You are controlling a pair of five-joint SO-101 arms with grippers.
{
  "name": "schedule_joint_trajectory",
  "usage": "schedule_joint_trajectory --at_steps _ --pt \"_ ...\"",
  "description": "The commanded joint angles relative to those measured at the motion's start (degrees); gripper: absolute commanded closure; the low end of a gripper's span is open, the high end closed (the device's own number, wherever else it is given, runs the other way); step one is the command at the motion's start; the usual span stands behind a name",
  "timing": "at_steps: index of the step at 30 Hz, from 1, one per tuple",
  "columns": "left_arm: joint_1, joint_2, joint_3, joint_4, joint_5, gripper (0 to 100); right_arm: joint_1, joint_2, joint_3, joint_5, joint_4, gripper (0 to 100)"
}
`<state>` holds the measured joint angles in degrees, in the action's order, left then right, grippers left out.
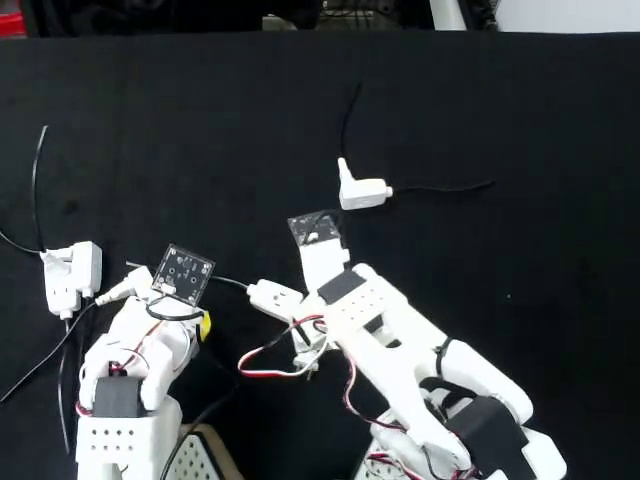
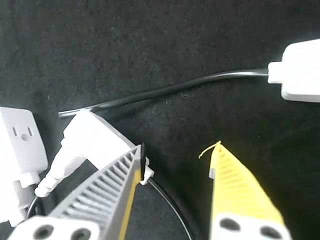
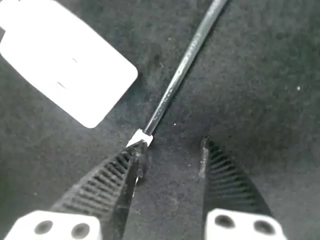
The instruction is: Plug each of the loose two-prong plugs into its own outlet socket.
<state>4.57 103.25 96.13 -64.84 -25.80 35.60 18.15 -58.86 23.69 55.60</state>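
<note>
White plug [image 2: 92, 137] beside left end effector [image 2: 178, 146] (spread wide) | right end effector [image 3: 171, 147] spread, low over cable [image 3: 184, 65]

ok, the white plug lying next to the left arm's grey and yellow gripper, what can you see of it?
The white plastic angled plug lies flat on the black table cloth, plugged into a white outlet body. Its blocky body narrows into a white strain relief, then a thin black cord. It sits between another white outlet block and the open left gripper, whose grey finger overlaps the outlet body's edge; whether they touch is unclear. Its prongs can't be made out.
</note>
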Motion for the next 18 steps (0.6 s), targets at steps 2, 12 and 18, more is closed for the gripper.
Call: schedule_joint_trajectory --at_steps 2,12,18 --pt "0.66 0.09 0.57 0.70 -0.53 78 -3.52 0.84 3.65 4.66 2.73 81.1" --pt "0.75 0.09 0.66 0.70 -0.53 78 5.36 3.65 -1.10 7.03 -2.73 87.7" --pt "0.75 0.09 0.66 0.70 -0.53 78 5.89 2.77 -2.86 7.74 -5.98 91.8"
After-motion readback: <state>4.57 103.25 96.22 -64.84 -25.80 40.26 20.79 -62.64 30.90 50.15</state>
